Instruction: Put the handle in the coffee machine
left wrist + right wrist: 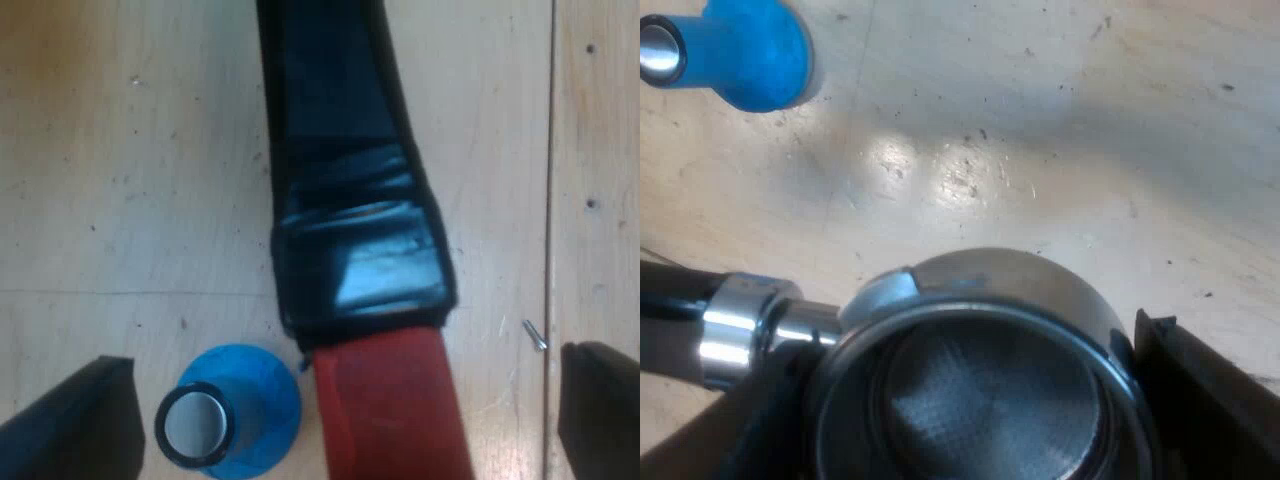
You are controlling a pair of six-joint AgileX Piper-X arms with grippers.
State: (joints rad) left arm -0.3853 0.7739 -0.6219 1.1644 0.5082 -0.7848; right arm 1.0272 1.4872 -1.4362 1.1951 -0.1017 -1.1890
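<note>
Holder and both claws over the table, pick-up stage.

L claw [345, 420]: fingers spread wide, one on each side of the red end [395, 390] of the handle [335, 150], touching neither side. The handle is black w/ a glossy collar just ahead of the red part, and it runs away from the claw over the wooden table [120, 150]. A blue tamper [235, 410] stands just beside the red end, between it and one finger.

R claw [975, 390]: fingers set against opposite sides of the holder [980, 290], i.e. the round metal bowl w/ its mesh floor facing up. It appears gripped.

Step in hand (judgement): securing the holder before any carry to the machine, so the task is at an early stage.

Next move calls for: L claw to narrow onto the handle near the red end w/o nudging the tamper. The holder then has to be kept level and brought under the machine's front, bowl up, and turned to lock. Whether the holder rests on the table or hangs just above it can't be told.
</note>
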